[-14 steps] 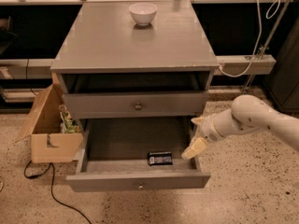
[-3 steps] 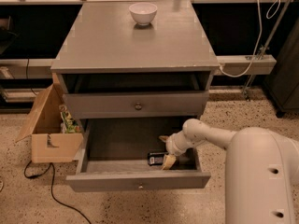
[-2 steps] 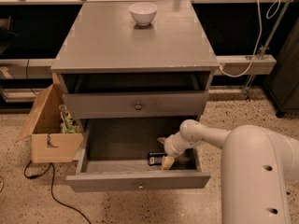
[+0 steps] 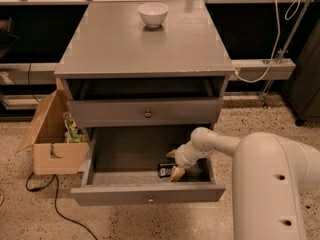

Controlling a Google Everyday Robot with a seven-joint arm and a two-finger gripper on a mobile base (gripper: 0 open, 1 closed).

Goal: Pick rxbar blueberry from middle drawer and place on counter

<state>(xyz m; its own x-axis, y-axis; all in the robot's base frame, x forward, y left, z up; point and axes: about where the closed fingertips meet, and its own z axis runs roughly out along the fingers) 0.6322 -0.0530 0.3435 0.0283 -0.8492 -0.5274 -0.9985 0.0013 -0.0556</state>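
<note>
The middle drawer (image 4: 148, 194) is pulled out, with a plain grey front and a small pale knob. The rxbar blueberry (image 4: 164, 169), a small dark flat bar, lies on the drawer floor right of middle. My gripper (image 4: 173, 163) is down inside the drawer at the bar's right end, with one pale finger (image 4: 177, 173) in front of the bar and the other behind it. The fingers stand apart around the bar's end. The counter (image 4: 145, 39) is the grey cabinet top above.
A white bowl (image 4: 153, 13) stands at the back of the counter. The drawer front with the bronze knob (image 4: 148, 114) overhangs the open drawer. An open cardboard box (image 4: 52, 136) sits on the floor at the left, with a black cable (image 4: 55, 204) by it.
My arm has swung from outside the drawer's right side into the drawer, and the gripper has moved left and down to the bar. The bar has not moved.
</note>
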